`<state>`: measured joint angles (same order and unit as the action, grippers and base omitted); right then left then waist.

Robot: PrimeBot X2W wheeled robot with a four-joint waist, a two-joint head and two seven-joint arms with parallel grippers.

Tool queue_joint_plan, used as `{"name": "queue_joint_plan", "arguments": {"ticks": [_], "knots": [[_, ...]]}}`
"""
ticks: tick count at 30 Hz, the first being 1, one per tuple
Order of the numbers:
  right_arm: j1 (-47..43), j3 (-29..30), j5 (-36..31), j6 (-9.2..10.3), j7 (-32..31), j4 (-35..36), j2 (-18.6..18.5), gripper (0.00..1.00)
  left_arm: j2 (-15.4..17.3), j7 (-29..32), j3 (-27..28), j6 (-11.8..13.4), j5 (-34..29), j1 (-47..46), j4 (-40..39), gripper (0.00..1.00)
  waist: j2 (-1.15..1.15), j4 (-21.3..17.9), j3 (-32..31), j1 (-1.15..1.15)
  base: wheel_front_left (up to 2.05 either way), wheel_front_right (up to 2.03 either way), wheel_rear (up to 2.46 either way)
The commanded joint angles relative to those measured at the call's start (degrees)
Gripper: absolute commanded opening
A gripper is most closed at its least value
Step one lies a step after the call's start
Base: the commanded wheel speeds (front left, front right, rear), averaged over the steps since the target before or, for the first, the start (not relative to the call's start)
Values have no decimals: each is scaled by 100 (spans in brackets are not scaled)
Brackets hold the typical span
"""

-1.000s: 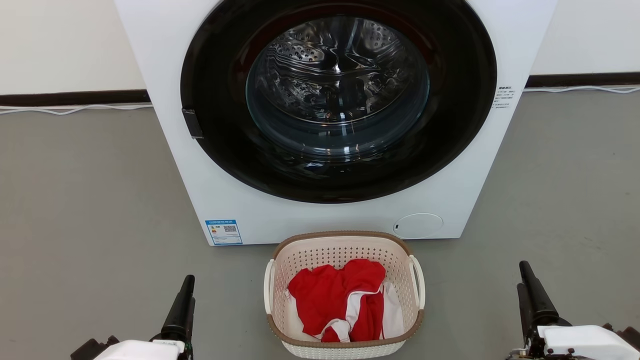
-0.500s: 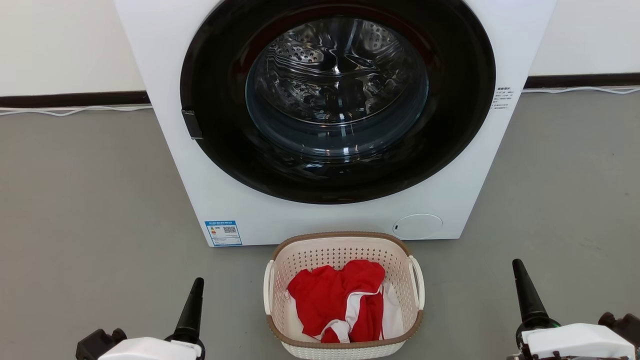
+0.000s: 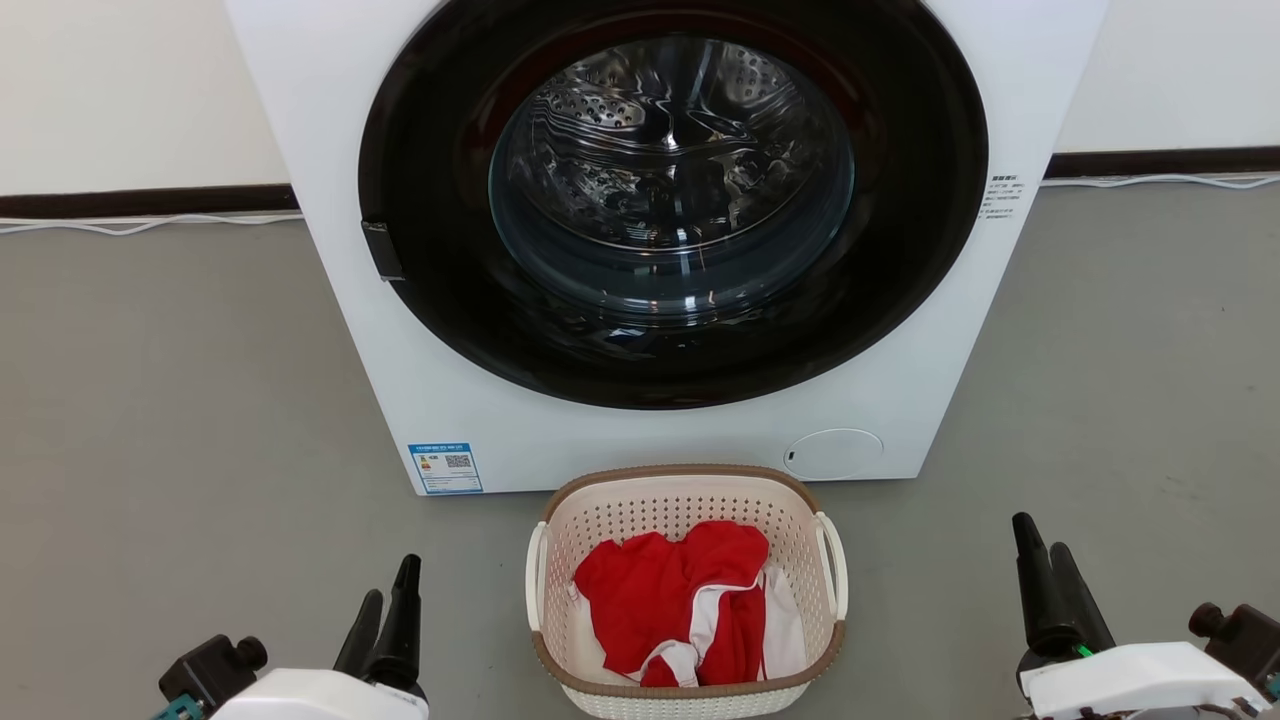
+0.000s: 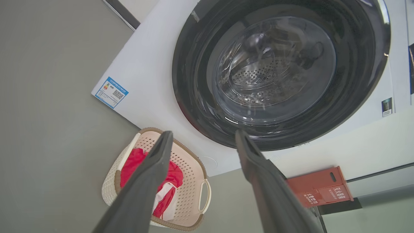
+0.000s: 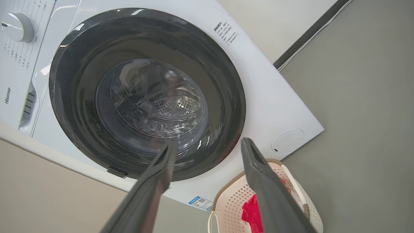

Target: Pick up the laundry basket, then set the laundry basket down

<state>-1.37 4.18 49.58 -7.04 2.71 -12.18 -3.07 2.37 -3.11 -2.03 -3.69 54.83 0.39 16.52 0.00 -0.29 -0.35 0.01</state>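
The laundry basket (image 3: 690,495), cream-white with a brown rim and white side handles, stands on the grey floor just in front of the washer. Red and white clothes (image 3: 680,600) lie inside it. My left gripper (image 3: 388,588) hovers at the lower left, well clear of the basket, open and empty. At the lower right my right gripper (image 3: 1040,545) stands open too, also apart from the basket. The left wrist view has the basket (image 4: 190,168) behind my left gripper (image 4: 202,137). In the right wrist view the basket (image 5: 233,197) sits below my right gripper (image 5: 207,145).
The white washer (image 3: 520,440) with its shut round glass door (image 3: 670,180) rises right behind the basket. Grey floor (image 3: 180,400) spreads to both sides. A red box (image 4: 318,186) stands by the wall beside the washer. A white cable (image 3: 150,222) runs along the skirting.
Both wrists have rolled, so each gripper now presents two separate fingers instead of one edge-on. The left gripper has shifted slightly right; the basket has not moved.
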Motion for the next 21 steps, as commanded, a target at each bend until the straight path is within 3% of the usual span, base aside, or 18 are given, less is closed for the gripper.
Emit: {"name": "queue_joint_plan", "arguments": {"ticks": [1,21], "knots": [[59,-65,-196,-21,112,177,-86,100,65,-70,51,36,-196,-133,-184,100,0,-1,-2,0,0,0,0],[-46,-52,-1668,-28,448,292,-34,100,123,-407,-44,54,-1837,-68,-330,100,0,-18,-3,0,0,0,0]]}}
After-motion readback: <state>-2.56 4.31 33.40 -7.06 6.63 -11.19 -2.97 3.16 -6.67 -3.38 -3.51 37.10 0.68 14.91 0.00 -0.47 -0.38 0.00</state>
